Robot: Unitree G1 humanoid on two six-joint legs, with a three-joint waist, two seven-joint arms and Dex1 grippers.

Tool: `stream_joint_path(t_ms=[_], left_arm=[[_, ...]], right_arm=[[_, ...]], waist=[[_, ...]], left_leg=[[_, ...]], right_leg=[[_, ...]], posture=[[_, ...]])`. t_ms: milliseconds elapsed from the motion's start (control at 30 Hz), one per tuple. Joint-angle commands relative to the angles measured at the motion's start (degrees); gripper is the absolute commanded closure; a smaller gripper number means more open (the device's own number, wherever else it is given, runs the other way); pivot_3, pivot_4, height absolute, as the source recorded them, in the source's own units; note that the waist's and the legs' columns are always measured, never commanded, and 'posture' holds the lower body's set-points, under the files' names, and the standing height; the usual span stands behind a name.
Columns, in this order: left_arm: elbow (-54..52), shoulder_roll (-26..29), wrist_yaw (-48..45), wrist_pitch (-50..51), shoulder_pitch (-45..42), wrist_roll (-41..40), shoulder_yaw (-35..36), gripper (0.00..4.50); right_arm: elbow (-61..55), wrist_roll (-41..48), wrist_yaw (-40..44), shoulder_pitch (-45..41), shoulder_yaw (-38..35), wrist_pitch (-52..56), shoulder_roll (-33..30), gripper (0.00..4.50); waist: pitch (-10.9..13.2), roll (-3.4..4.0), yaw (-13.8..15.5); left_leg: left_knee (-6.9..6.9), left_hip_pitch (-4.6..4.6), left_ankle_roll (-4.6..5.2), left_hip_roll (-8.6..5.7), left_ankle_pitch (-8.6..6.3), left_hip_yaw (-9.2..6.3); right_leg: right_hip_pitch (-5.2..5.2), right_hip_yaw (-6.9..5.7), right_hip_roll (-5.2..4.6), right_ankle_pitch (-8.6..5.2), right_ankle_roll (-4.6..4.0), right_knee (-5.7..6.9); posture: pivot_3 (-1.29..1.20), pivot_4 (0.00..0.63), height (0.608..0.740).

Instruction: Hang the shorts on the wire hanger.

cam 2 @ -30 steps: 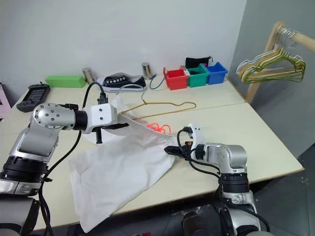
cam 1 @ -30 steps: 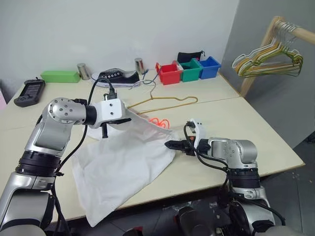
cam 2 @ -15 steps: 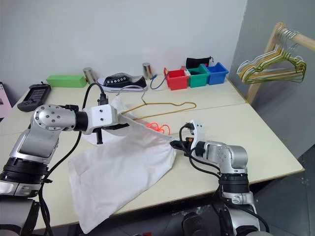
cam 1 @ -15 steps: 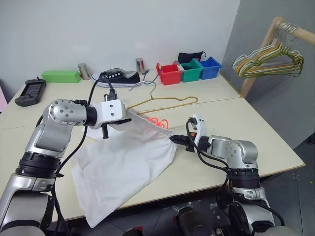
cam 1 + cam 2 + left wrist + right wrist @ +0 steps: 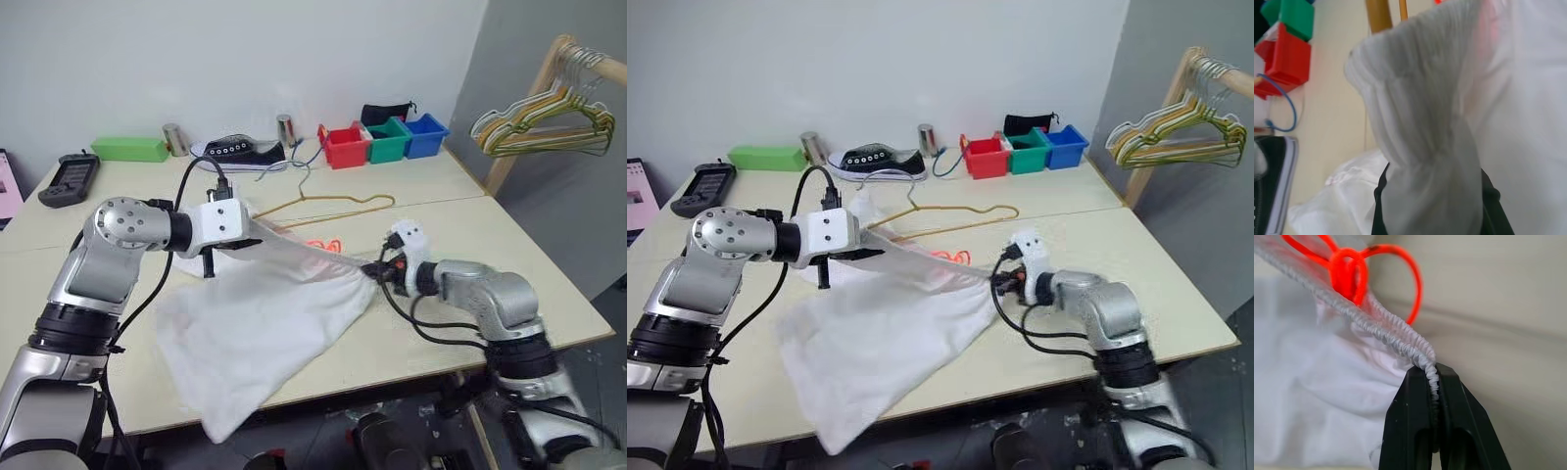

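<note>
Both claws, left claw (image 5: pixel 257 231) and right claw (image 5: pixel 1433 382), clenched on shorts (image 5: pixel 265 328) waistband. Keep band taut, carry level toward wire hanger (image 5: pixel 328 204).

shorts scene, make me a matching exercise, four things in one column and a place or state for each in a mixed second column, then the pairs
Things:
1. shorts
2. wire hanger
3. black sneaker
4. red bin

Places or states:
A. first in a row with a green bin and a blue bin
B. held up off the table, one end in the waistband
C. waistband stretched between the left gripper and the right gripper
D. near the wall, between two metal cans

Pairs: 1-C, 2-B, 3-D, 4-A
</note>
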Motion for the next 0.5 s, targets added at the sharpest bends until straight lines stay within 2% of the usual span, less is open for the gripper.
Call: stream_joint_path(t_ms=[33, 133, 300, 500], left_arm=[[-6.17, 3.56, -3.49, 5.17, 2.52, -5.11, 3.57, 4.49], [-7.48, 4.53, -4.06, 6.71, 3.54, -6.03, 3.23, 4.49], [-5.25, 5.62, -2.42, 3.77, 3.27, -2.51, 0.87, 4.49], [-3.49, 3.11, -0.28, 3.23, 0.78, -3.23, 1.19, 4.49]], right_arm=[[1.0, -5.06, 1.62, -2.47, -1.49, -10.47, -6.66, 4.49], [1.67, -5.32, 2.69, -3.9, -1.47, -13.52, -8.06, 4.49], [0.24, -5.57, 5.83, -5.21, 0.04, -16.66, -10.24, 4.49], [-2.01, -5.57, 8.32, -4.07, 0.99, -15.99, -11.88, 4.49]], waist=[[0.01, 0.01, -0.1], [0.02, 0.02, -0.28], [0.02, 0.02, -0.22], [0.02, 0.02, -0.16]], left_leg=[[-0.02, 0.01, 0.0, 0.0, 0.0, 0.03], [-0.07, 0.02, 0.01, 0.06, 0.0, 0.03], [-0.07, 0.08, 0.01, 0.05, 0.0, 0.01], [-0.06, 0.07, 0.01, 0.03, 0.0, 0.02]], right_leg=[[0.0, 0.04, 0.0, 0.0, 0.0, 0.0], [-0.04, 0.03, 0.04, 0.0, -0.01, 0.01], [0.02, 0.03, 0.06, 0.0, -0.02, 0.02], [0.03, 0.04, 0.05, 0.0, -0.02, 0.02]], posture=[[-0.24, 0.045, 0.74], [-0.25, 0.047, 0.74], [-0.26, 0.046, 0.74], [-0.26, 0.046, 0.74]])
